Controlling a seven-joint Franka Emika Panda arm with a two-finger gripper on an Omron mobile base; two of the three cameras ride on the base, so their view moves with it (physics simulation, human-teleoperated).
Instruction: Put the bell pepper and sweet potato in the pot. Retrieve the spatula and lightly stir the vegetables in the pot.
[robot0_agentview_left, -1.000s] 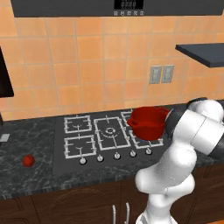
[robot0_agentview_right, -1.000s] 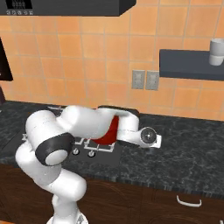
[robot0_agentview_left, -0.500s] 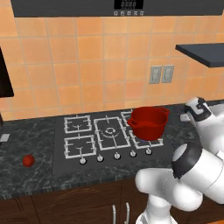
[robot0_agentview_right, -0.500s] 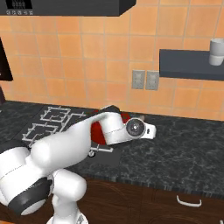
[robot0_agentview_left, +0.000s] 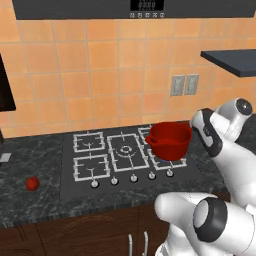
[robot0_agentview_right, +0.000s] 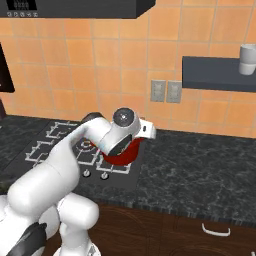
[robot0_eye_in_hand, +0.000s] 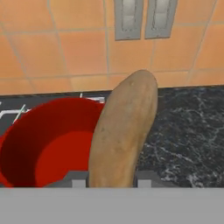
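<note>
The pot (robot0_eye_in_hand: 43, 144) sits open just left of the pincer (robot0_eye_in_hand: 111, 179) — two wall sockets (robot0_eye_in_hand: 142, 17) (grey) beyond; the pincer clamps the sweet potato (robot0_eye_in_hand: 124, 131) above the bench (robot0_eye_in_hand: 188, 131).

A kitchen is shown. A gas stove (robot0_agentview_left: 125, 157) with burner grates and front knobs is set into a dark speckled table (robot0_agentview_right: 200, 172), backed by an orange tiled wall (robot0_agentview_left: 100, 75). Wooden cabinet doors (robot0_agentview_right: 165, 232) are seen below, and a range hood (robot0_agentview_left: 130, 7) above.
</note>
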